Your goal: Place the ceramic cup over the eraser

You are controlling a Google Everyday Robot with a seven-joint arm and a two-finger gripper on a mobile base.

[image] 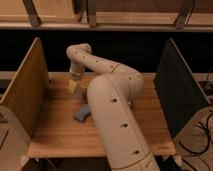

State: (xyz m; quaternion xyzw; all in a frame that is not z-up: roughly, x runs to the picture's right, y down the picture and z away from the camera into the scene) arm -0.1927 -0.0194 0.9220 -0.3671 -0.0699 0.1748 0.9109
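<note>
Camera view. A: Where are the gripper and the cup?
B: You will find the gripper (75,81) at the back left of the table (55,136), near the left side panel (22,95). The cup (73,86) shows as a grey-mauve shape right at its tip. You cannot tell whether the gripper is closed on it or open.
A: And the eraser?
B: It is the blue-grey pad (82,114) that lies nearer the camera, apart from the cup.
A: What can go wrong?
B: If you lower the cup off-centre, its rim may land on the eraser and tip. If the grip is loose, the cup may drop early.
</note>
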